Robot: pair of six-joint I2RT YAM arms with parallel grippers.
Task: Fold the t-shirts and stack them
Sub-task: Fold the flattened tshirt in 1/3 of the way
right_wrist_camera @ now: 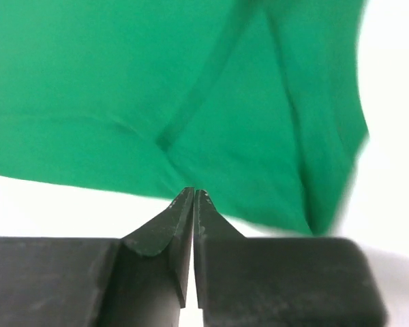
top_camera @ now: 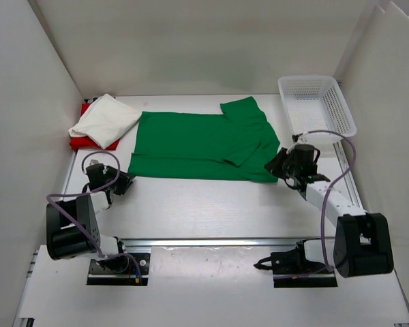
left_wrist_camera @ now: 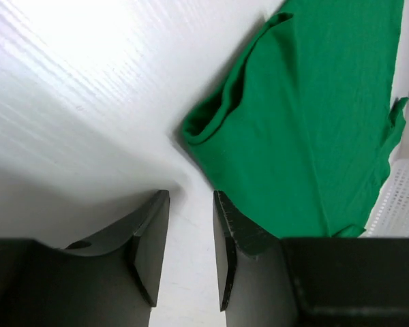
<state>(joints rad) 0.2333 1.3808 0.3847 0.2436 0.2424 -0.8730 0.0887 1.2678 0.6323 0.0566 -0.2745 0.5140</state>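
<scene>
The green t-shirt (top_camera: 204,143) lies spread across the middle of the surface (top_camera: 211,208), sleeves toward the right. The white t-shirt (top_camera: 105,119) sits folded on the red t-shirt (top_camera: 82,142) at the far left. The next fold of the green one looks to be the step in hand.

The left tool (left_wrist_camera: 191,197) is partly open and empty, just beside the near-left corner. It should get one jaw under both layers before closing. The right tool (right_wrist_camera: 193,194) is closed at the near-right edge, with no cloth visible between its tips. It would need to open first, then come down level with the left.

The left wrist view shows the corner's doubled, looped edge, which the top view flattens. Only the top view shows the stack.
</scene>
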